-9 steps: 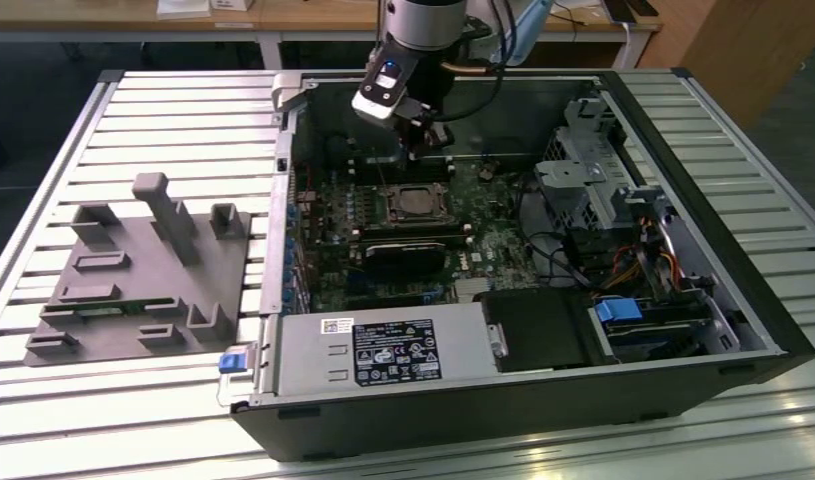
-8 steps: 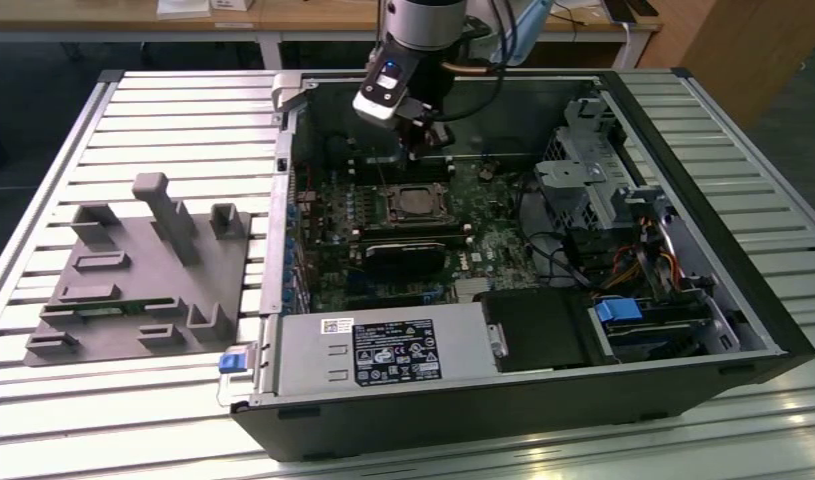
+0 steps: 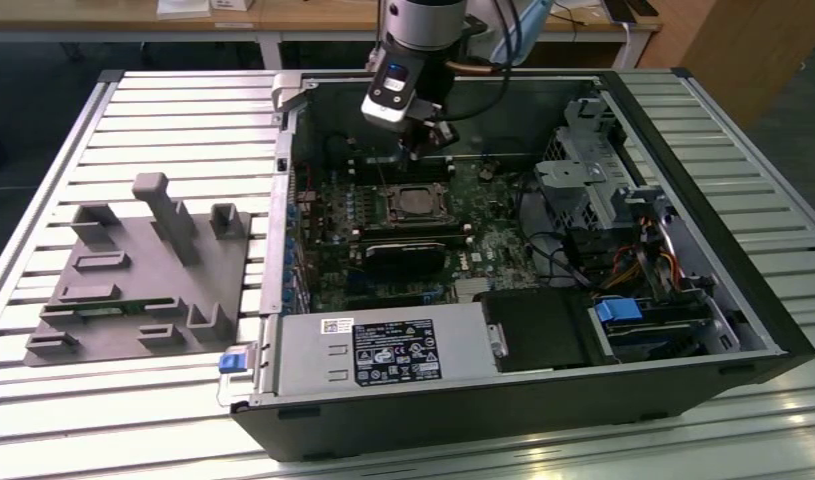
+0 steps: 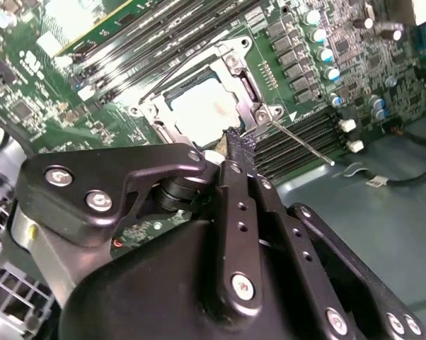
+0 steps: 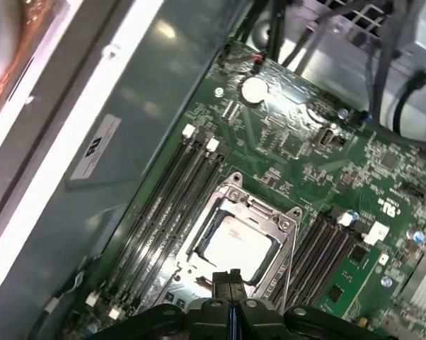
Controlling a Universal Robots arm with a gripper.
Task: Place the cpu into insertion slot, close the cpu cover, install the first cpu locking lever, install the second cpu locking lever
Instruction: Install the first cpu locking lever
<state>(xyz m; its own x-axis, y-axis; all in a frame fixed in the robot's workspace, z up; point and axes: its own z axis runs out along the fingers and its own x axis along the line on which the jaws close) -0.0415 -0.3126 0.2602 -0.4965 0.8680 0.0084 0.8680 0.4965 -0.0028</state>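
Gripper (image 5: 231, 278) shut on nothing, I hover by the chip (image 5: 234, 244); it sits under its lowered cover (image 5: 261, 212); lever (image 4: 301, 140) step, I judge; that raised rod needs pressing down and hooking.

Clear above cpu cover (image 5: 262, 205); mem slots (image 5: 167, 205) flank both sides, locking lever (image 4: 301, 141) juts nr corner.
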